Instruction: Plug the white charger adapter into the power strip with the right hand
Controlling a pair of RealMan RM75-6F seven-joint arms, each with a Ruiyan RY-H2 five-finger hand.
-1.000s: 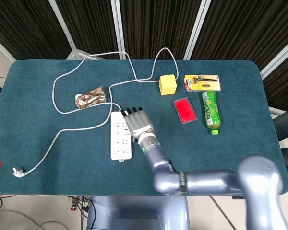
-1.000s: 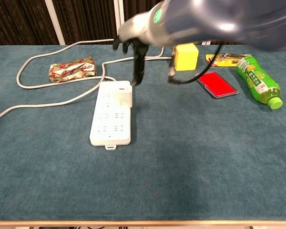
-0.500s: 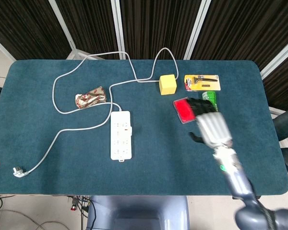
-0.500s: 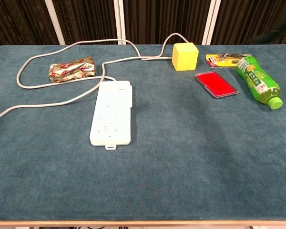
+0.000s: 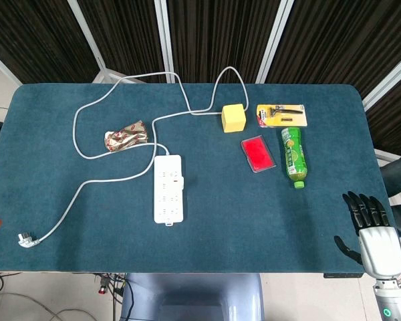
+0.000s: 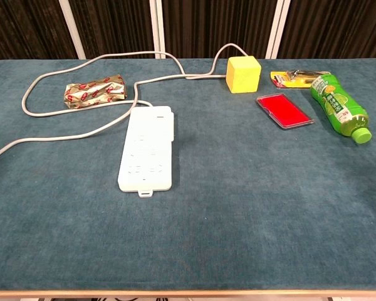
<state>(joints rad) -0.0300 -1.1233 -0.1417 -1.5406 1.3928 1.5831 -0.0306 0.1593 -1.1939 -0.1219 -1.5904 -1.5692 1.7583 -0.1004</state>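
The right robot hand [image 5: 372, 231] is seen only in the head view, at the near right edge of the blue cloth-covered surface [image 5: 254, 221], with its dark fingers spread and nothing held. The long white plastic power strip [image 5: 168, 188] lies well apart from it, far to its left and somewhat ahead. The white charger adapter cannot be told apart from the strip, white on white, so its place cannot be given; it may already sit in a socket. Such an adapter is judged light, rigid and smooth, best pinched by its two side faces and pressed straight down, while the light strip could slide. Printing on the green plastic bottle [image 5: 294, 155] and the yellow carded packet [image 5: 281, 115], both ahead and left, is too small to be read.
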